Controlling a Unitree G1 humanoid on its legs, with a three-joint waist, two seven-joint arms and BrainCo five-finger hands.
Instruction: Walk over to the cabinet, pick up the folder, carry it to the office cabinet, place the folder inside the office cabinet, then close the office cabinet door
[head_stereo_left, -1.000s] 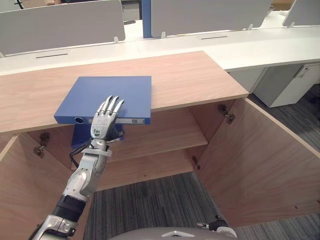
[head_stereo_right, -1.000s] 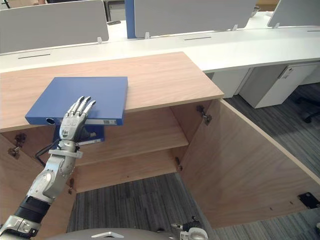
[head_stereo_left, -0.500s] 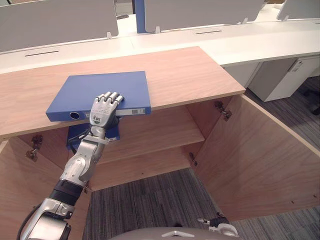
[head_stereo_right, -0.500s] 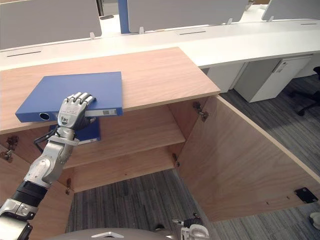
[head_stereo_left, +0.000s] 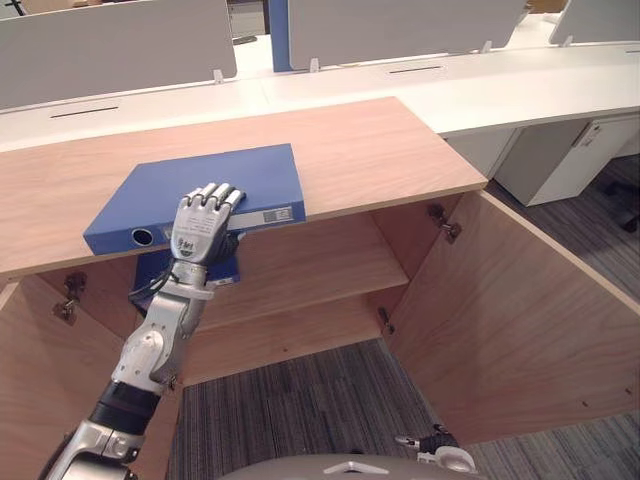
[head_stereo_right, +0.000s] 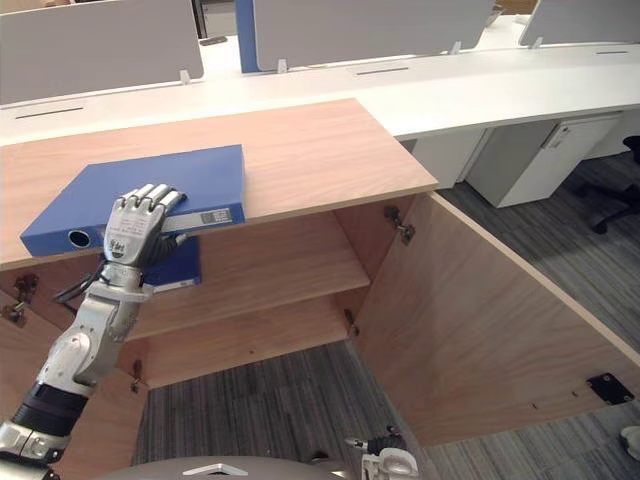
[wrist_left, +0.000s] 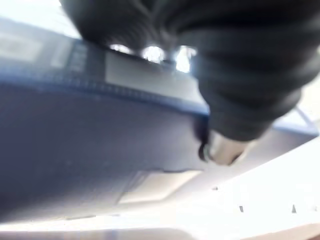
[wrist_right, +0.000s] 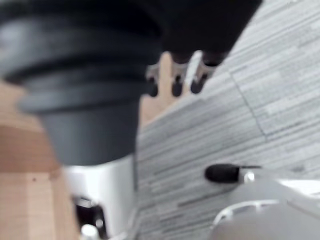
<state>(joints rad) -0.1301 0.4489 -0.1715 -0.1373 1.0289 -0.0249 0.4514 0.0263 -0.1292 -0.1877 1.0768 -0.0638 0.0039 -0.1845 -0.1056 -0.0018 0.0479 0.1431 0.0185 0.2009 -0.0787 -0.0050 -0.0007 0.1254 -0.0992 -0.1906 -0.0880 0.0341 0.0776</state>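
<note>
At the left of the cabinet's (head_stereo_left: 380, 150) top, at its front edge, we see the blue folder (head_stereo_left: 250, 180) tilted up at the front in our left hand, its spine jutting a little past the edge. Our left hand (head_stereo_left: 200, 225) reaches up from below the top and is clamped on that spine, fingers (head_stereo_left: 215, 195) curled over the upper cover, thumb underneath. Just beneath, on the cabinet's upper shelf (head_stereo_left: 320, 265), lies a second blue folder (head_stereo_right: 185, 268). On the cabinet's right, its door (head_stereo_left: 520, 320) stands wide open. Our right hand (wrist_right: 175, 75) hangs over the grey carpet (wrist_right: 280, 85) by the cabinet, fingers loose, holding nothing.
</note>
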